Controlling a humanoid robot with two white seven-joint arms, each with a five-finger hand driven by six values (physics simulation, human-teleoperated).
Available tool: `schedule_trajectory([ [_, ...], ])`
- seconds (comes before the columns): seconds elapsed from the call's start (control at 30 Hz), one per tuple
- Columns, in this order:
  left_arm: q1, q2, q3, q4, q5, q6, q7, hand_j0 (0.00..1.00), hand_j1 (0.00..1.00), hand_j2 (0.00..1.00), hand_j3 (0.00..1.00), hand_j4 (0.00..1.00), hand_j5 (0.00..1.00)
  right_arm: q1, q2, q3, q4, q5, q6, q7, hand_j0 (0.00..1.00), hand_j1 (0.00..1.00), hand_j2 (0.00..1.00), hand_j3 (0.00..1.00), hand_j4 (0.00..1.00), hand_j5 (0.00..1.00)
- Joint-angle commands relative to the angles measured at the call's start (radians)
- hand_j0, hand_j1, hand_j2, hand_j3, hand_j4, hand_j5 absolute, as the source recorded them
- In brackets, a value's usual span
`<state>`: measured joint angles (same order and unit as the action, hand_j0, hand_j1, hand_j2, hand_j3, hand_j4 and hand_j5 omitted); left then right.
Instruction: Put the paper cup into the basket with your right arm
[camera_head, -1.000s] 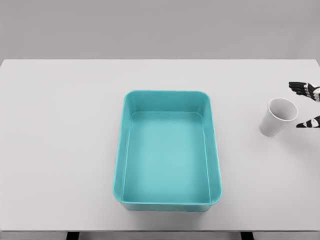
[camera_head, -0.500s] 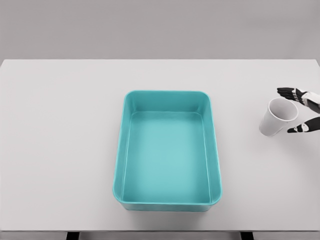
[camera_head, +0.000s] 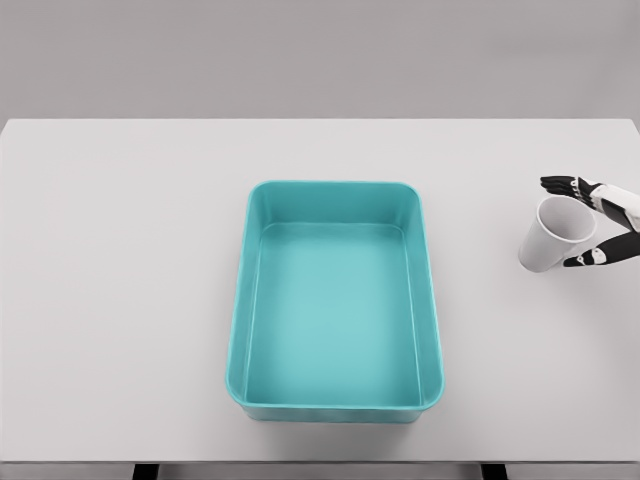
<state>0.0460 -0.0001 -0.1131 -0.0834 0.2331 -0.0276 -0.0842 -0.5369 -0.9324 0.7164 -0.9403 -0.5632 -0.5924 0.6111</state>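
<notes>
Advanced leftward, right hand (camera_head: 598, 222) brackets the paper cup (camera_head: 555, 235) at frame right, fingers apart, contact apparently unmade; basket (camera_head: 334, 197) central.

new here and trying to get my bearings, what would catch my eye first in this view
The large teal rectangular plastic basket in the middle of the white table, open and with nothing in it. Then, at the far right, the white paper cup, tilted with its mouth toward the upper right. The robot's black-fingered right hand brackets the cup's rim, fingers above and thumb below; contact can't be confirmed.
</notes>
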Motion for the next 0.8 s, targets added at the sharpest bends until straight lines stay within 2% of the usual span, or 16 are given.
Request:
schedule_trajectory([
  [0.0,0.0,0.0,0.0,0.001,0.0,0.0,0.0,1.0,1.0,1.0,1.0,1.0,1.0,0.0,-0.002,-0.002,-0.005,-0.007,0.002,0.0,1.0,1.0,1.0,1.0,1.0,1.0],
  [0.63,0.0,0.0,0.001,-0.001,0.0,0.0,0.0,1.0,1.0,1.0,1.0,1.0,1.0,0.0,0.0,0.023,-0.071,-0.012,0.006,0.0,1.0,1.0,1.0,1.0,1.0,1.0],
  [0.67,0.0,0.0,0.001,0.001,0.0,0.0,0.0,1.0,1.0,1.0,1.0,1.0,1.0,0.0,0.0,0.021,-0.071,-0.012,0.008,0.0,0.96,0.96,0.96,0.96,0.96,0.96],
  [0.77,0.0,0.0,0.001,0.001,0.0,0.0,0.0,1.0,1.0,1.0,1.0,1.0,1.0,0.0,0.001,0.021,-0.071,-0.015,0.019,0.0,0.73,0.73,0.73,0.73,0.73,0.73],
])
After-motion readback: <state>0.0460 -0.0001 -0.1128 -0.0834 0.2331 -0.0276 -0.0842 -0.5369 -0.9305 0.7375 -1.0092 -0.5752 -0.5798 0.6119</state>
